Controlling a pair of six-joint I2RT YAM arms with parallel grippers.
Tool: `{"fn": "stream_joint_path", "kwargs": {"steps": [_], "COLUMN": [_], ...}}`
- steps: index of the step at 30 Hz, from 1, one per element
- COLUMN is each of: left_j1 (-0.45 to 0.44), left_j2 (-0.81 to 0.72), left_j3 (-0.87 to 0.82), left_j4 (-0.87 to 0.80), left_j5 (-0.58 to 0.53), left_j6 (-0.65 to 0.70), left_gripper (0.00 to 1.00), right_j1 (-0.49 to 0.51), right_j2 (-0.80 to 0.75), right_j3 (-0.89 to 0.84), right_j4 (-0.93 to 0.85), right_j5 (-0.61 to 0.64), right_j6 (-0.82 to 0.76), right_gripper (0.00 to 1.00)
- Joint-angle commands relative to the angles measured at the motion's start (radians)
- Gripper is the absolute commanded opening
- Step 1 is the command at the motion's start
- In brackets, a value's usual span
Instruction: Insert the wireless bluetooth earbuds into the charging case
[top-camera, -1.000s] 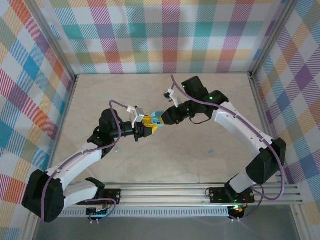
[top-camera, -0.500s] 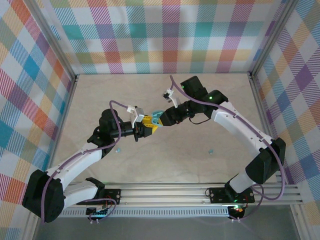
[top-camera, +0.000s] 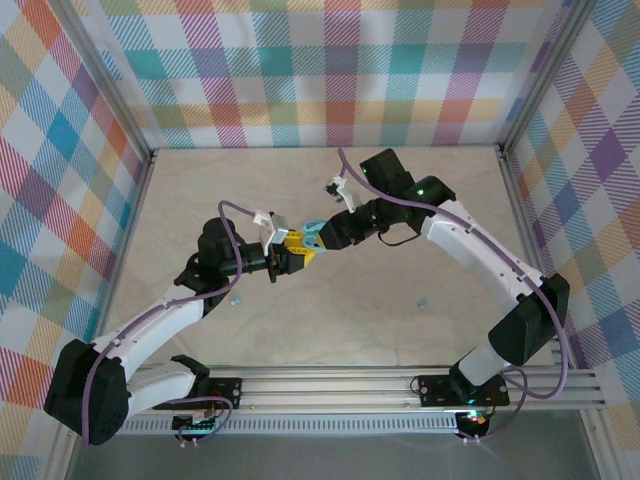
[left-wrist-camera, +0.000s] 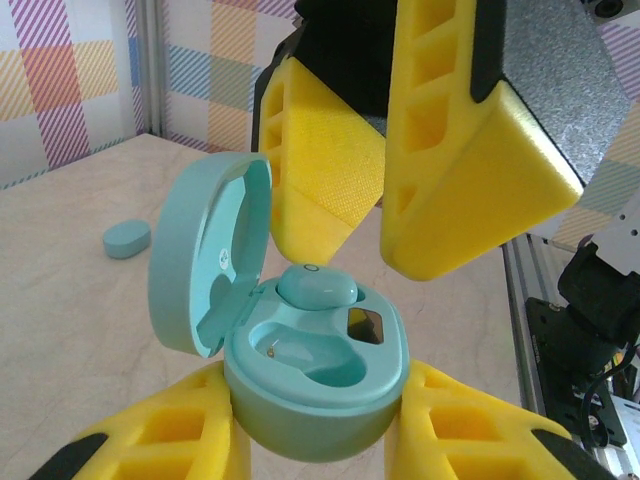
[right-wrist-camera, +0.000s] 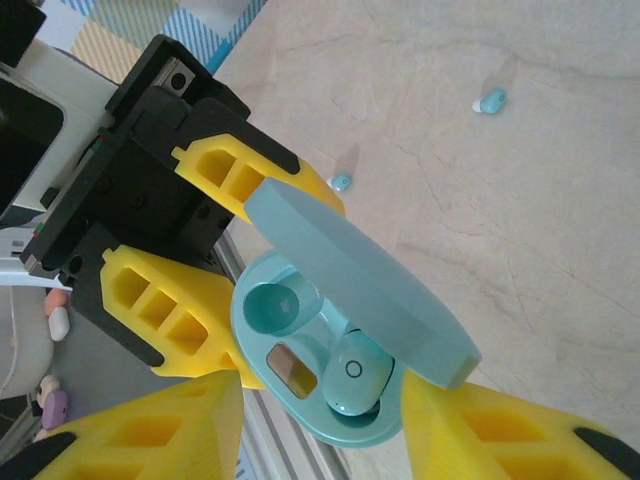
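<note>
Since a second ago my right tool (left-wrist-camera: 385, 200) has let its fingers part; it now stands apart with nothing between them, just above the charging case (left-wrist-camera: 320, 390). My left tool (left-wrist-camera: 315, 445) has held its place, clamped on the case's lower shell from both sides; the lid (left-wrist-camera: 205, 255) stands hinged open at 9 o'clock in the left wrist view.

One earbud (left-wrist-camera: 316, 286) rests in the far well; I judge it rides a touch high and is not yet pressed home. The near well (left-wrist-camera: 300, 350) is empty. Out on the bench (top-camera: 330, 320), well apart from the case, a second earbud (top-camera: 236, 297) lies at about 8 o'clock from it in the top view; a third earbud (top-camera: 422, 299) lies at about 4 o'clock.

These buds look tiny, feather-light, hard and glossy; I expect them to be rounded enough to squirt from my pads. I would pinch one across its broad flanks, low against the bench, with a gentle squeeze. The case is light too; its hinge looks like the weak part, so I keep my hold on the base, never the lid.
</note>
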Motion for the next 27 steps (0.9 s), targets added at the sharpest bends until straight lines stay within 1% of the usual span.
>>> {"fn": "stream_joint_path", "kwargs": {"steps": [1,5,13,18,23,27], "left_j1": [-0.01,-0.01,-0.007,-0.001,0.022,0.03], "left_j2": [-0.023,-0.03,-0.063,-0.094,-0.159,-0.213], "left_j3": [-0.008,-0.011,-0.034,-0.037,-0.074,-0.077], "left_j4": [0.036,-0.004,-0.009,-0.084,-0.113,-0.192], "left_j5": [0.03,-0.005,-0.036,-0.099,-0.137,-0.185], "left_j6": [-0.002,0.005,-0.002,-0.007,-0.055,-0.084], "left_gripper": [0.05,0.05,0.05,0.05,0.05,0.05], "right_j1": [0.001,0.001,0.001,0.001,-0.001,-0.002], "right_j2": [-0.016,-0.053,-0.105,-0.124,-0.109,-0.039], "right_j3": [0.037,0.04,0.036,0.033,0.032,0.038], "right_j4": [0.007,0.028,0.075,0.114,0.15,0.22], "right_j5": [0.029,0.029,0.03,0.032,0.105,0.13], "right_j6": [-0.006,0.01,0.052,0.089,0.138,0.161], "right_gripper": [0.47,0.47,0.44,0.45,0.44,0.48]}}
